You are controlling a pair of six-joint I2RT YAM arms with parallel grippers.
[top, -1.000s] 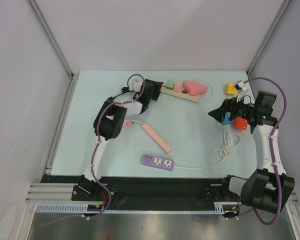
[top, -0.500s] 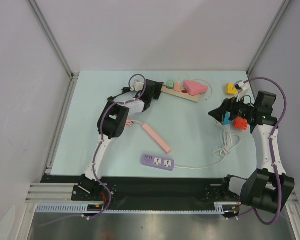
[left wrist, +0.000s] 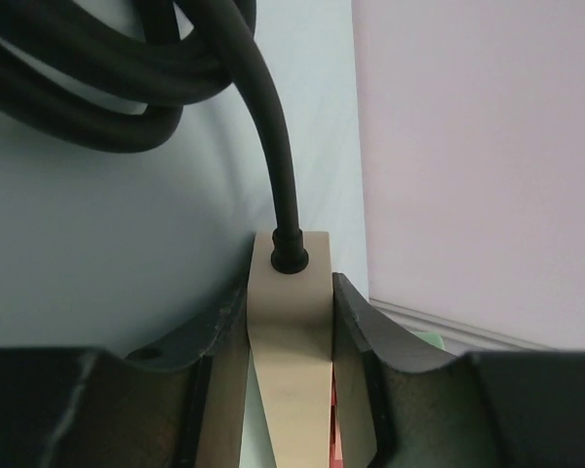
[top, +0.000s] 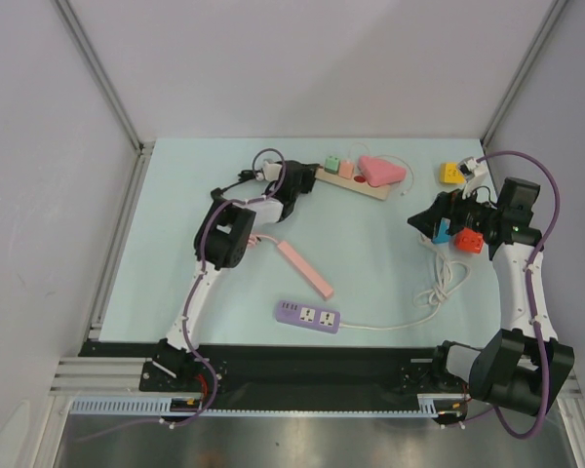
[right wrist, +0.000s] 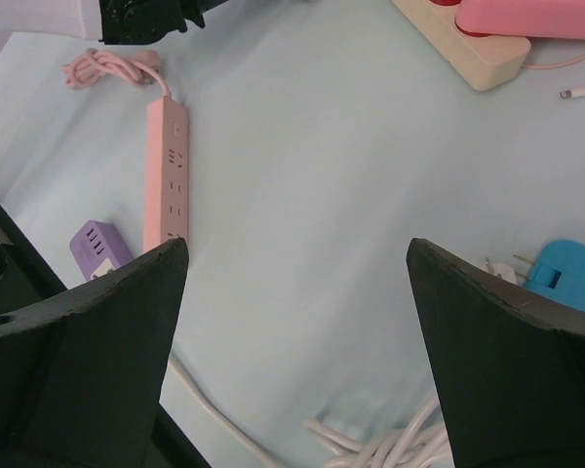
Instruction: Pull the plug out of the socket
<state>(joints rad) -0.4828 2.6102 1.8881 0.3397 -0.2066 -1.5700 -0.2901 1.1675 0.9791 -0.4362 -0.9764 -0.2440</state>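
left gripper: left end of beige power strip, far | right gripper: right, by blue adapter

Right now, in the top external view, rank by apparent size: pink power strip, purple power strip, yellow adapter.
1-2. pink power strip and purple power strip: the pink is longer but slimmer, so I won't rank them.
3. yellow adapter, clearly smallest.
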